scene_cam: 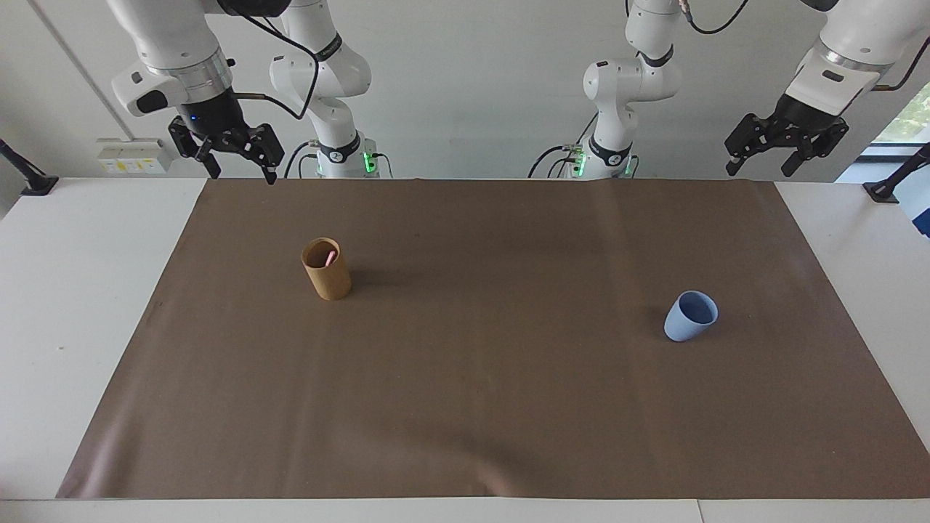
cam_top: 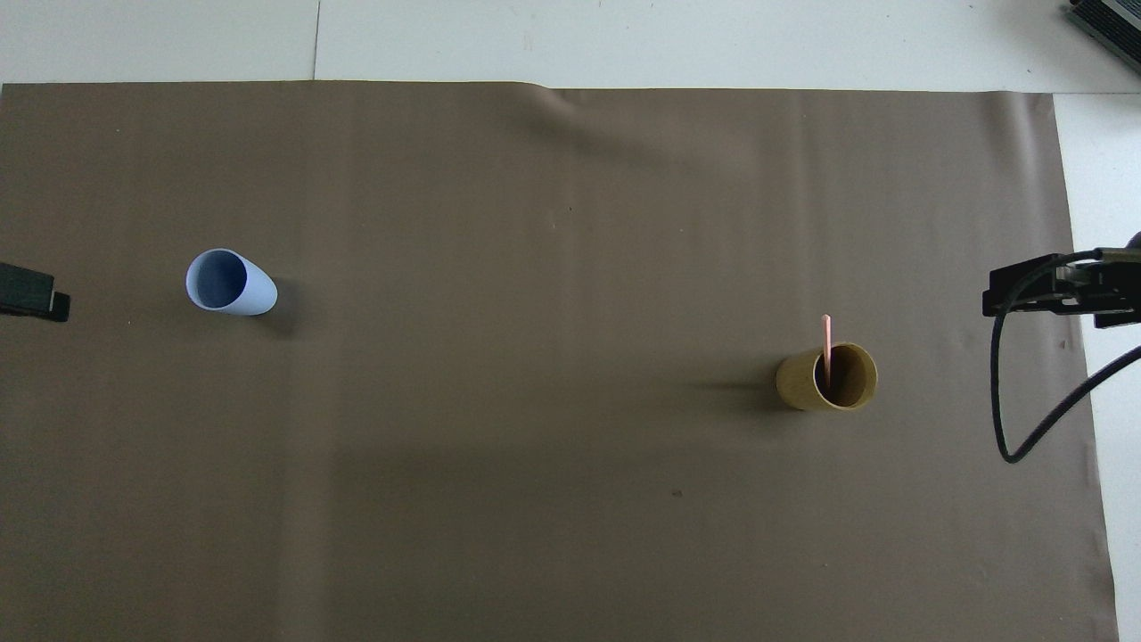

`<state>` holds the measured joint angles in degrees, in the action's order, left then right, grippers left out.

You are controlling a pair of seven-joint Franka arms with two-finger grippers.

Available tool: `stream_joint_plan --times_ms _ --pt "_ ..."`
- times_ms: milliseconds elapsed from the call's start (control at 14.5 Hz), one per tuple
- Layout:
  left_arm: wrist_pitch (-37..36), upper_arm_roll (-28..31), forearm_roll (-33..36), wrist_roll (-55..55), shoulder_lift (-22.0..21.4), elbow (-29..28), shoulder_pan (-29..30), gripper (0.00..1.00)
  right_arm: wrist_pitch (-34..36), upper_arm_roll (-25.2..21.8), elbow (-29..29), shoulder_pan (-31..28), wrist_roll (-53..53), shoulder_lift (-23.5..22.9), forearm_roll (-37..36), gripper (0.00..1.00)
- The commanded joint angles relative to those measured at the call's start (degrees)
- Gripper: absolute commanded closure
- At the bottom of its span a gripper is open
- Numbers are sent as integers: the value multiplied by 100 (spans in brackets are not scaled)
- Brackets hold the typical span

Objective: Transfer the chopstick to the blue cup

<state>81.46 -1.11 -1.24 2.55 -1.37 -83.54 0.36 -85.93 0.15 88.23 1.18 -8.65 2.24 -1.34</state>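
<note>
Both tools hanging open and empty, right tool [scene_cam: 240, 156] and left tool [scene_cam: 785, 145] over the counter's [scene_cam: 73, 290] opposite side ends; chopstick [cam_top: 827, 343] leaning in tan cup [cam_top: 824, 379], well apart from blue cup [cam_top: 227, 283]; probably light, stiff, slippery, needing pinching near exposed top

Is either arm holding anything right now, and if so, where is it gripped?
Nothing is held. Both the right tool and the left tool hang open and empty, while the chopstick stands in the tan cup.
</note>
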Motion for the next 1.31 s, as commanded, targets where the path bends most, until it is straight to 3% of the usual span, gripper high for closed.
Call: stream_joint_plan --times_ms 0,1244 --pt "54 -38 -34 -27 -109 -127 52 0 -99 65 151 -101 83 127 11 0" --pt "80 -3 -26 35 -118 -145 149 0 -99 65 151 -101 83 127 11 0"
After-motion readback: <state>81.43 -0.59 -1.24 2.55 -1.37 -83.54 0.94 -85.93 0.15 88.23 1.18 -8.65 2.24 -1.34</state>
